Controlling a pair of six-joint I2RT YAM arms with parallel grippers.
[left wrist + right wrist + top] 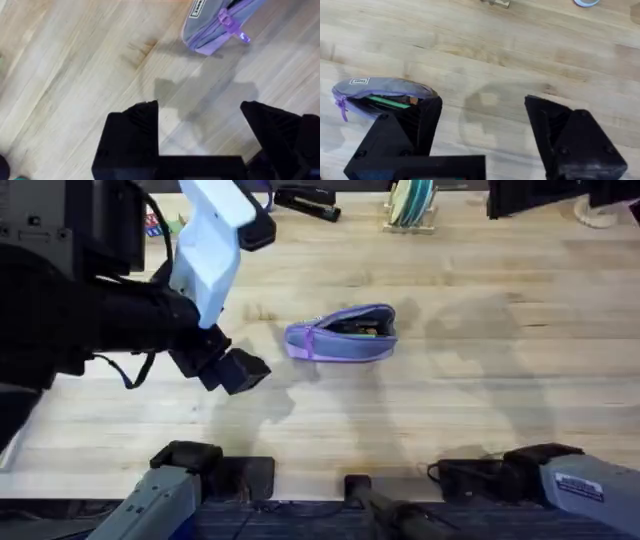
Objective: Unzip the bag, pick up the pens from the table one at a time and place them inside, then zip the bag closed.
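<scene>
- The lavender pencil pouch lies near the middle of the butcher-block tabletop, its zipper open; in the right wrist view a green pen lies inside it with something dark alongside.
- No pens lie loose on the tabletop, so I judge zipping shut to be the step left.
- The left tool hangs empty, fingers spread, a little short of the pouch's end with the purple zipper pull.
- The right tool is also spread and empty, well away from the pouch.
- To do it well: pinch the pull squarely, brace the pouch's far end, draw along the zipper line.
- A small white label sits on the pouch; its writing is unreadable.
</scene>
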